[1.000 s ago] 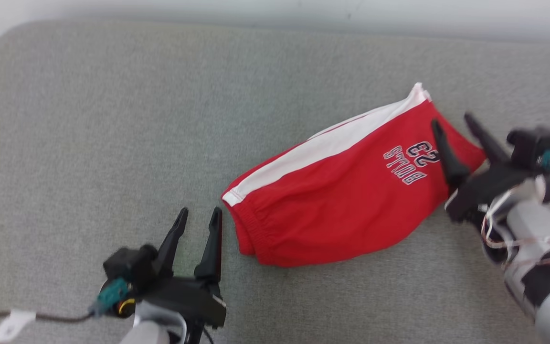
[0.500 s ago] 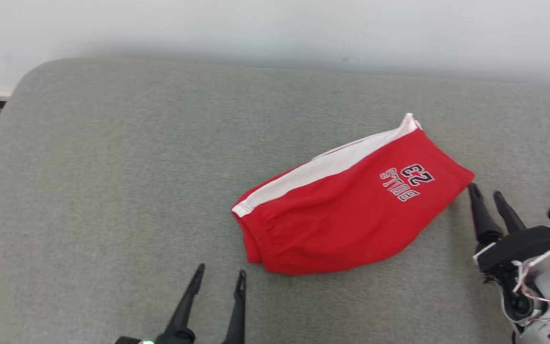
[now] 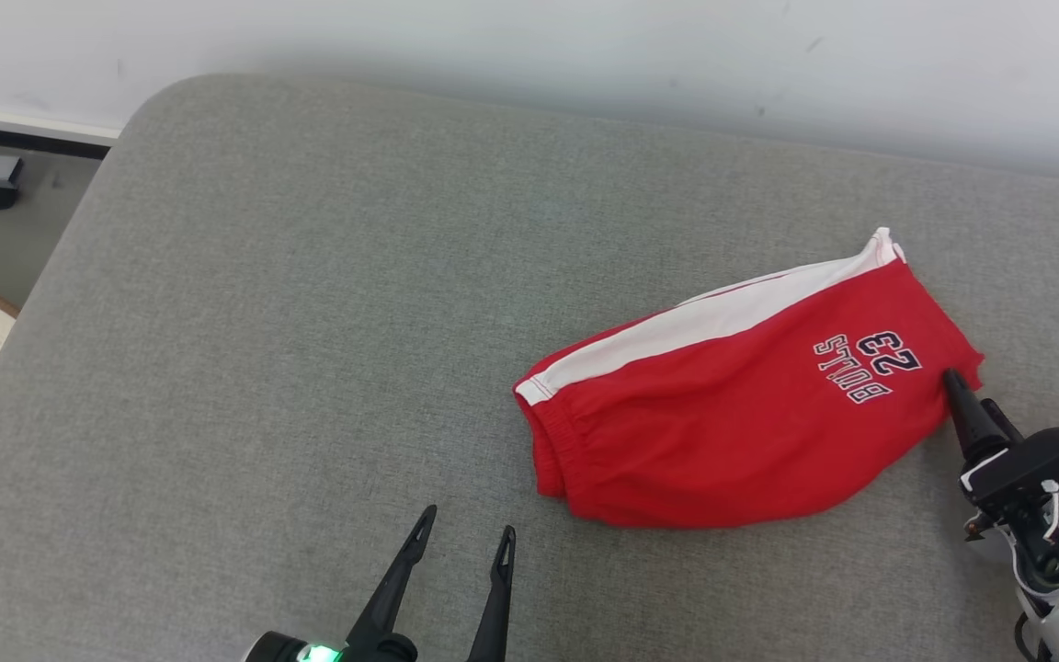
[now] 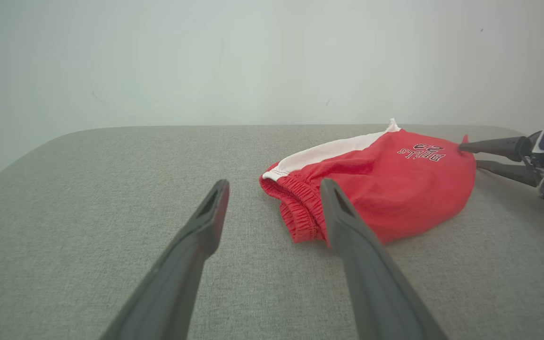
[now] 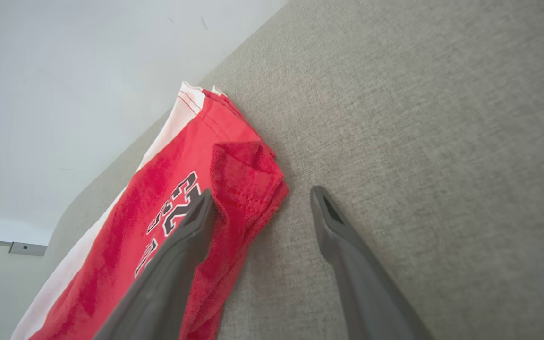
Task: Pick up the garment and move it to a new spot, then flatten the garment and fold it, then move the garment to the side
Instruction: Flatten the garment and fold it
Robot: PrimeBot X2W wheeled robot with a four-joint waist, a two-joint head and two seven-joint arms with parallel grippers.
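grey couch (image 3: pixel 309 276), white wall (image 3: pixel 529 46) — bright

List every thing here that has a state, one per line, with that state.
Red shorts: folded, lying loose on the grey cushion, held by neither pincer.
Left pincer: open, empty, just short of the waistband end.
Right pincer: open, empty, at the leg-hem corner; contact with the cloth cannot be told.
Green light by the left pincer: lit.

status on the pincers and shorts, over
Left pincer open, empty, short of the shorts. Right pincer open, at their hem. Shorts folded on the cushion. Nothing in the way.
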